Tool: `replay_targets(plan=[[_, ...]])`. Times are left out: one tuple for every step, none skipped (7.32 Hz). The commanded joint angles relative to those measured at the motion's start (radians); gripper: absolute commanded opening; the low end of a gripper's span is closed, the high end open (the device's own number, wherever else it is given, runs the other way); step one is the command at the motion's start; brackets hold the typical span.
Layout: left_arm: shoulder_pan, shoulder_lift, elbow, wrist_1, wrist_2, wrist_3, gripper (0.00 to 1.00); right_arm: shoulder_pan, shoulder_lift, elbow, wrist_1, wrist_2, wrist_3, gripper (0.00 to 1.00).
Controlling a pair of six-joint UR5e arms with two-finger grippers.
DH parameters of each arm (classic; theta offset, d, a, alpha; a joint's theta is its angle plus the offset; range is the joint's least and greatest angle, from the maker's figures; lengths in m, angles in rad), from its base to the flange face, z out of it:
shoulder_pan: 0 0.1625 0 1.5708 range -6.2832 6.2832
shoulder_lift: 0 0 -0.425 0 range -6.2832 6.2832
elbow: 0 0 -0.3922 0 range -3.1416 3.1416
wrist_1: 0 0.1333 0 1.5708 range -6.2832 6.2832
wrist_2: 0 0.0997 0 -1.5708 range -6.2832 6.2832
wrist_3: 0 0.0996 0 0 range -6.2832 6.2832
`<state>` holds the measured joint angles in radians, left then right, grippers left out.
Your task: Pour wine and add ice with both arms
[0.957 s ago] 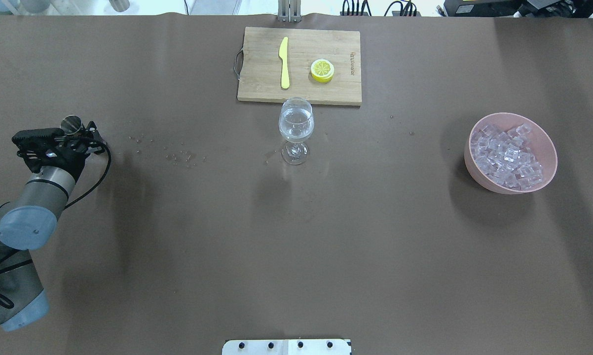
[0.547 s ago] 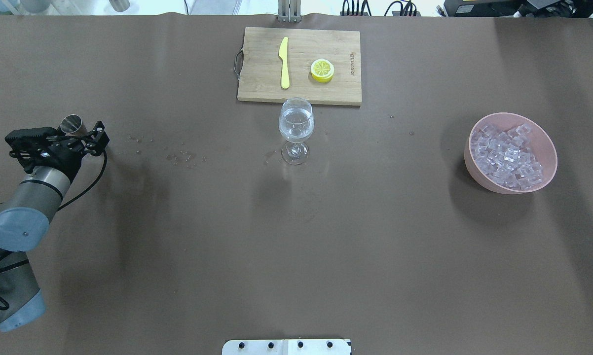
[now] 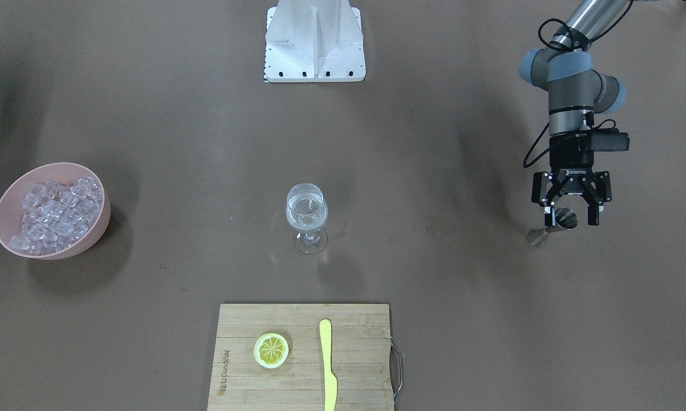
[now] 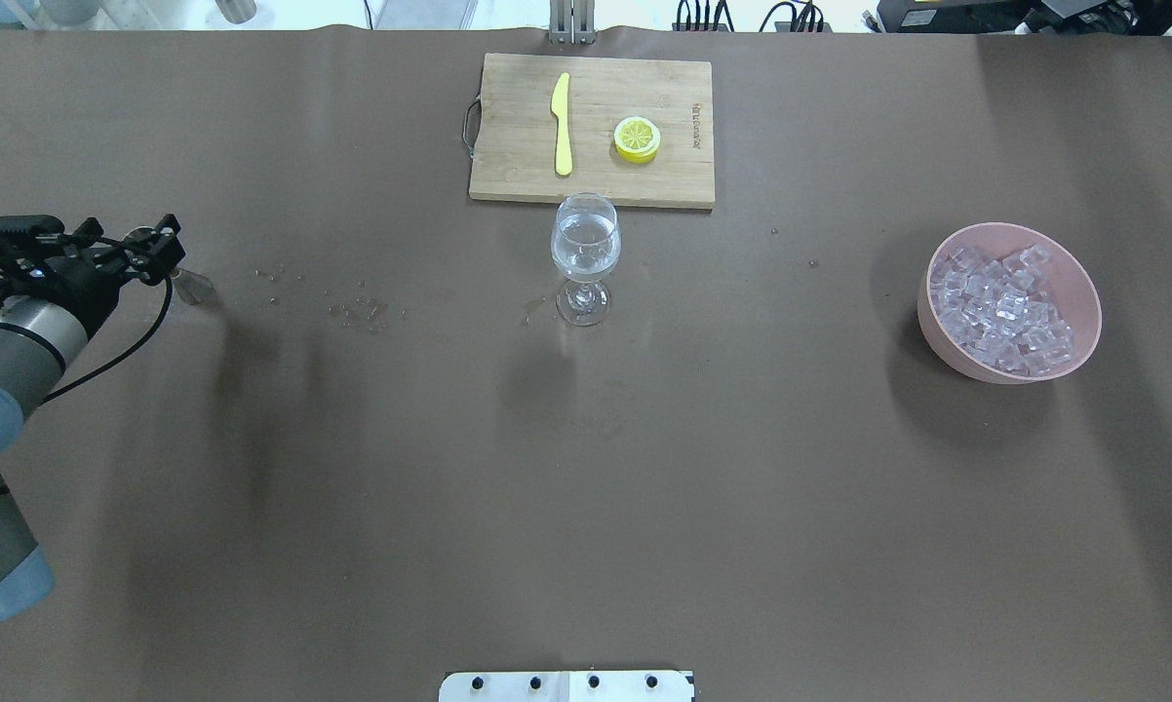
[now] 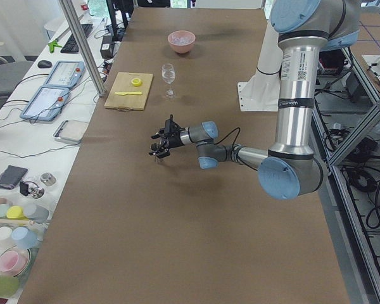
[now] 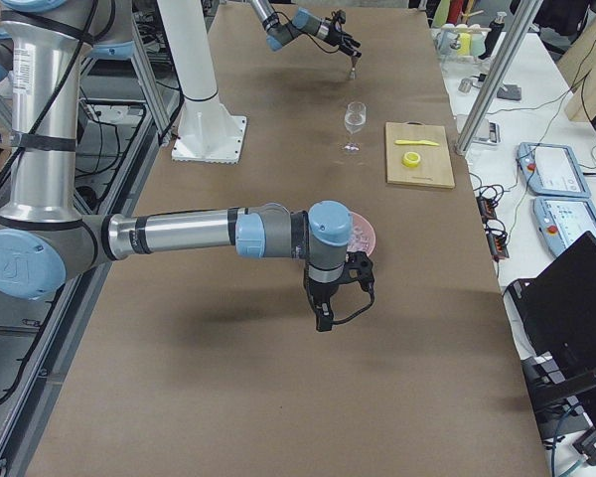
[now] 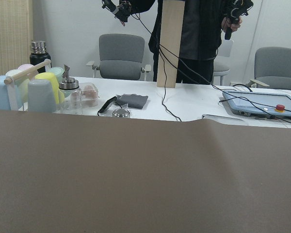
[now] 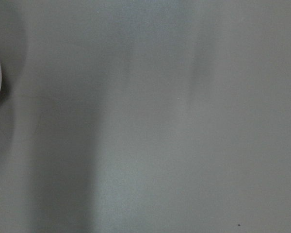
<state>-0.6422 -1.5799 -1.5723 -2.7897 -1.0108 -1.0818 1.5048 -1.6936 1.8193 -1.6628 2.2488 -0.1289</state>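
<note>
Fingers (image 3: 593,213) of the left gripper (image 3: 570,220) stand well apart. A small metal cup (image 3: 565,217) stands on the table below them, so we have nothing clamped. On our other side the right gripper (image 6: 324,316) hangs over the table (image 4: 586,507) just beside the pink bowl (image 4: 940,343). Only a side view shows it, so we cannot tell whether its fingers are apart or together. Farther out, the wine (image 4: 586,239) rests in the stemmed glass (image 4: 583,302) at mid-table, and droplets (image 4: 357,311) lie between glass and cup. The ice (image 4: 1007,307) is all in the bowl. Beyond the glass lies the cutting board (image 4: 508,117).

We judge the pour done and the ice step not yet begun. A low sweep could catch the cup with a finger and tip it. Glossy cubes may slip from a two-finger pinch, and a cube dropped from high could splash wine or rock the glass.

Our left arm reaches low, its gripper roughly level with the table. Our right forearm runs level, with the wrist bent so the gripper points straight down.
</note>
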Motion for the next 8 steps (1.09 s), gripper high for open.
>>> replay_targets(plan=[[-0.109,0.058,-0.105,0.016,-0.218,0.106,0.98,0.000,0.000,0.000,0.000,0.000,0.000,1.00],[-0.211,0.092,-0.130,0.022,-0.414,0.196,0.98,0.000,0.000,0.000,0.000,0.000,0.000,1.00],[-0.360,0.118,-0.143,0.056,-0.675,0.300,0.98,0.000,-0.001,0.002,0.000,0.000,0.000,1.00],[-0.539,0.112,-0.144,0.135,-0.921,0.421,0.98,0.002,-0.001,0.002,0.000,0.000,0.000,1.00],[-0.698,0.098,-0.156,0.248,-1.124,0.603,0.98,0.002,-0.001,0.003,0.000,0.000,0.000,1.00],[-0.809,0.095,-0.225,0.439,-1.200,0.785,0.98,0.003,-0.001,0.003,0.000,0.000,0.000,1.00],[-0.848,0.097,-0.297,0.643,-1.200,0.988,0.98,0.005,-0.001,0.003,0.000,0.000,0.000,1.00],[-0.887,0.084,-0.314,0.818,-1.197,1.163,0.98,0.006,-0.001,0.005,0.002,0.000,0.000,1.00]])
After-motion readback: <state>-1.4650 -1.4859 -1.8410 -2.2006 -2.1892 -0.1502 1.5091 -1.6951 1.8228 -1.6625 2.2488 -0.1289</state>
